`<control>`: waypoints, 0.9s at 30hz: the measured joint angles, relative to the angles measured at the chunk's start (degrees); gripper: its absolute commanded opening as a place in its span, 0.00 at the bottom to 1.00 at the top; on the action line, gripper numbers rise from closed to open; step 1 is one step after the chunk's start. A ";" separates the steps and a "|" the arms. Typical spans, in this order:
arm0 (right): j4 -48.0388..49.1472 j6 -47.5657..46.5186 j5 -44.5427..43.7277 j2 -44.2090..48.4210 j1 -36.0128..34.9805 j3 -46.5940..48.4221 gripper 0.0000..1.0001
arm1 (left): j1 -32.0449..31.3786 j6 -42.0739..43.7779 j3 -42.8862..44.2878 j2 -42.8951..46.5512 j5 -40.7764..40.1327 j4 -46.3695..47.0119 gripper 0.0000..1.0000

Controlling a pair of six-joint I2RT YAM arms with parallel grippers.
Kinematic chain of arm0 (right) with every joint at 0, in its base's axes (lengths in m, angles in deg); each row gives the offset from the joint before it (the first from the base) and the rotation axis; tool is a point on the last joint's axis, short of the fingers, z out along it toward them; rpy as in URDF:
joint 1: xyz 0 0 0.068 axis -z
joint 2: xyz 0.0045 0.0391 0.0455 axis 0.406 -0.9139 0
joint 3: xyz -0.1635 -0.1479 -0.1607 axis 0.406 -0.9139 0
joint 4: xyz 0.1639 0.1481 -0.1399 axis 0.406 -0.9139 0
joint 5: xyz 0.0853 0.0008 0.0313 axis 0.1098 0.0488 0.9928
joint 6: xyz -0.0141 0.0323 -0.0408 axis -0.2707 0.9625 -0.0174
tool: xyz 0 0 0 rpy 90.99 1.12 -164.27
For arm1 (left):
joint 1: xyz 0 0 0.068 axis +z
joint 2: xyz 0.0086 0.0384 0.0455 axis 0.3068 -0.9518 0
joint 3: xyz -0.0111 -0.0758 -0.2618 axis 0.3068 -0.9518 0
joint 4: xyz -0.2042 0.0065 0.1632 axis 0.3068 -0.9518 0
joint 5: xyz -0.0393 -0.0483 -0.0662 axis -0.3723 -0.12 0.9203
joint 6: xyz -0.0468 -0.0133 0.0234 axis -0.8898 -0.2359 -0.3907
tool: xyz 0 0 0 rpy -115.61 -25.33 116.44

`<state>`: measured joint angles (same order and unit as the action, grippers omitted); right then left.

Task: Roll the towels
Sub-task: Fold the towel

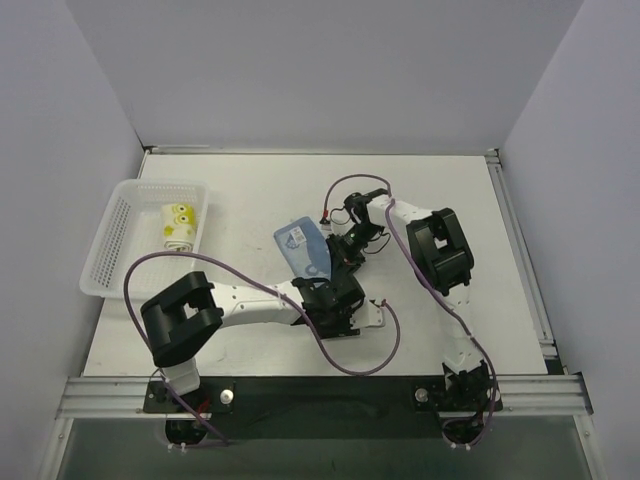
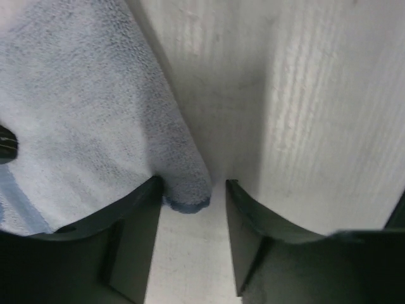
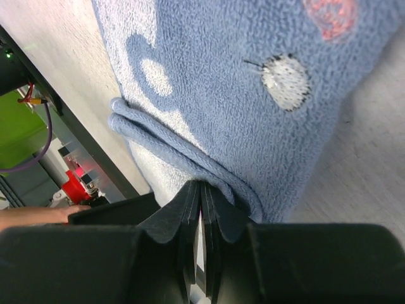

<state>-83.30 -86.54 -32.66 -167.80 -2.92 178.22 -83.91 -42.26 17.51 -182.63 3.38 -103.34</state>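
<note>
Towels sit in two places. The blue towel (image 1: 303, 247) lies on the table (image 1: 250, 190) right at the tips of both grippers, and the cream towel (image 1: 178, 225), rolled up, rests in the white basket (image 1: 115, 250) well off to the left of the left gripper (image 2: 193, 187). That gripper is released, its jaws standing apart just above the table. A rounded corner of the blue towel pokes in between them, touching the inner side of the finger (image 2: 136, 228) on the left of its wrist view and leaving a bare strip of table before the other finger. From that corner the cloth spreads away ahead and to the left of this gripper. The right gripper (image 3: 201, 190) is clenched, its two fingers pressed together with hardly a slit between them. Their tips meet the doubled edge of the blue towel, where two folds of cloth run side by side off to the left. Whether any cloth is nipped between the fingers cannot be told. Beyond the tips the towel stretches away, with a white spot (image 3: 285, 81) ahead and to the right.
</note>
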 measured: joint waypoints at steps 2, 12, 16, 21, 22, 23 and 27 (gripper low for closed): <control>0.20 0.24 0.00 0.00 0.00 -0.15 0.07 | 0.00 -0.13 0.79 -1.01 -1.14 1.20 0.38; 1.38 0.44 0.04 2.25 0.68 -3.76 0.08 | 1.90 0.46 -2.64 3.23 4.15 0.04 0.00; 1.40 0.17 -1.18 4.68 0.70 -5.46 0.11 | 5.35 0.44 -3.48 7.45 10.86 -3.26 0.04; 1.40 -0.17 -1.77 9.44 1.09 -6.75 0.13 | 8.92 1.49 -3.52 9.57 16.90 -6.32 0.05; 1.44 -0.24 -1.68 10.67 1.22 -6.93 0.13 | 9.44 1.77 -3.58 9.57 17.88 -6.97 0.04; 1.42 -0.24 -1.62 11.56 1.31 -7.04 0.13 | 9.86 1.97 -3.63 9.57 18.84 -7.63 0.01; 1.60 -0.42 -0.70 14.29 1.42 -8.37 0.18 | 12.74 1.92 -3.63 9.57 24.35 -9.38 0.00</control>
<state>-81.71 -86.96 -33.36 -153.51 -1.50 169.85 -71.17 -40.33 13.88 -173.06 27.73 -112.72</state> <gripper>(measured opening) 0.162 0.117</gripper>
